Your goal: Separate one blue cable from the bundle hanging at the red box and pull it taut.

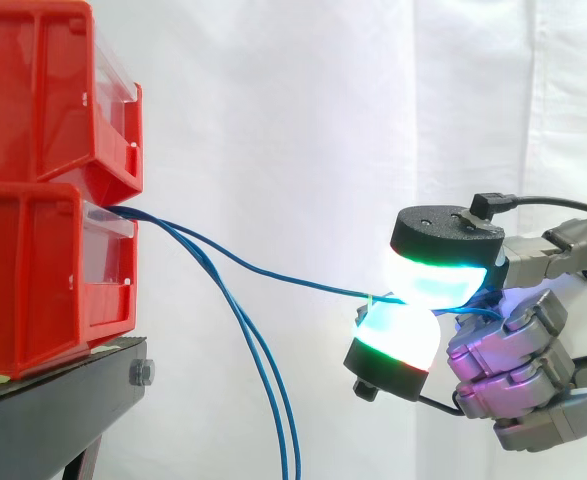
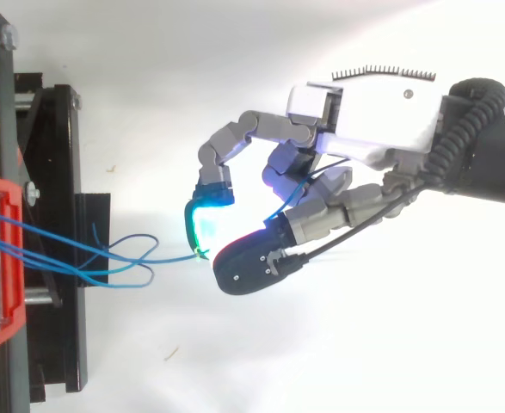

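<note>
I am watching the hand (image 1: 518, 355) coming in from the right, and it is pinching one blue cable (image 1: 303, 281) between two glowing fingertips (image 1: 428, 280), one pad above and one below. The other fingers are curling loosely under the palm and are holding nothing. From above, the pinch is sitting well to the right of the black stand (image 2: 63, 284).

That cable is leaving the gap between the upper red bin (image 1: 33, 90) and the lower red box (image 1: 33, 280) and is running rightward and slightly down to the pinch. The rest of the bundle (image 1: 278, 410) is hanging apart from it, dropping in a curve toward the bottom of the side view.

So I am judging the separation as done: one strand is in the grip and the others are falling free. The pull is looking only partly done. The held strand is bowing a little along its run instead of lying straight, and the top view is showing loose loops (image 2: 127, 258) near the stand, though I cannot tell which strand they belong to. What I am seeing as left is drawing the hand farther right until that bow straightens, without the cable slipping from the pads.
</note>
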You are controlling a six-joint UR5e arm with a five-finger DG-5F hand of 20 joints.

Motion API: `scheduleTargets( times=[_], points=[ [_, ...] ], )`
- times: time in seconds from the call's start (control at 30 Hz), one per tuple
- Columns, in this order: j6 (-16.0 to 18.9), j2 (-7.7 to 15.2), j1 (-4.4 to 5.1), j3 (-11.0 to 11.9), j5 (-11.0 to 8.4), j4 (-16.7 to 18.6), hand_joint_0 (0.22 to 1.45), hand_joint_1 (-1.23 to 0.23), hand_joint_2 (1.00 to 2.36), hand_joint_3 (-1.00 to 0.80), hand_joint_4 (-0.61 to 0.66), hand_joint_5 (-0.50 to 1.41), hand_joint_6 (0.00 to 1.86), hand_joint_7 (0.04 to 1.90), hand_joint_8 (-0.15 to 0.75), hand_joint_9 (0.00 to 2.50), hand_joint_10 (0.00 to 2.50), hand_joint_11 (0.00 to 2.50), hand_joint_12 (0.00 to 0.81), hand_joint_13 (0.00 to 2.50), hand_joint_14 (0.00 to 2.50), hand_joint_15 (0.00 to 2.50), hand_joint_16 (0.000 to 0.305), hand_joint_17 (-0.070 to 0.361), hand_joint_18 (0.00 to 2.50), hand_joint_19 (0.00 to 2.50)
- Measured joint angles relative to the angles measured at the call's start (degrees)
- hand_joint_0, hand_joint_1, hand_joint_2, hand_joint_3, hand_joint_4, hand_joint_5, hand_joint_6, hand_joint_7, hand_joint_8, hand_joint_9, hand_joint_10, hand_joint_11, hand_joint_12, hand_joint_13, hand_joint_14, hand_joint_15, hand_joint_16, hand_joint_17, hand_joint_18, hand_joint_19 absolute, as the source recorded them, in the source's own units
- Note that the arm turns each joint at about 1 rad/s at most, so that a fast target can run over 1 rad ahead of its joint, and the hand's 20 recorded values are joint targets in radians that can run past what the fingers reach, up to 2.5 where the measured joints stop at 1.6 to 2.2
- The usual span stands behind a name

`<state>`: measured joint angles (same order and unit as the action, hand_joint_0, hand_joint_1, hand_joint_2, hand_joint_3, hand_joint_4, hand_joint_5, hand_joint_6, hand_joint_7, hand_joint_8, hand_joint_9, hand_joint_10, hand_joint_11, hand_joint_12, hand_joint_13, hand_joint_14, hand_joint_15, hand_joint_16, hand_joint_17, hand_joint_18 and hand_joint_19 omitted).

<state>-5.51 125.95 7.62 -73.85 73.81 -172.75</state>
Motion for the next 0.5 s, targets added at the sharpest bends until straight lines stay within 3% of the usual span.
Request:
scheduleTargets(
  times=[0.5],
  points=[
    [-1.92, -0.01, 0.29, -0.06, 0.20, 0.48, 0.66, -0.77, 1.03, -0.01, -0.31, -0.17, 0.91, 1.20, 0.305, 1.07, 2.10, 1.42, 0.321, 0.87, 2.28, 1.55, 0.039, 0.087, 1.34, 1.58]
  ],
)
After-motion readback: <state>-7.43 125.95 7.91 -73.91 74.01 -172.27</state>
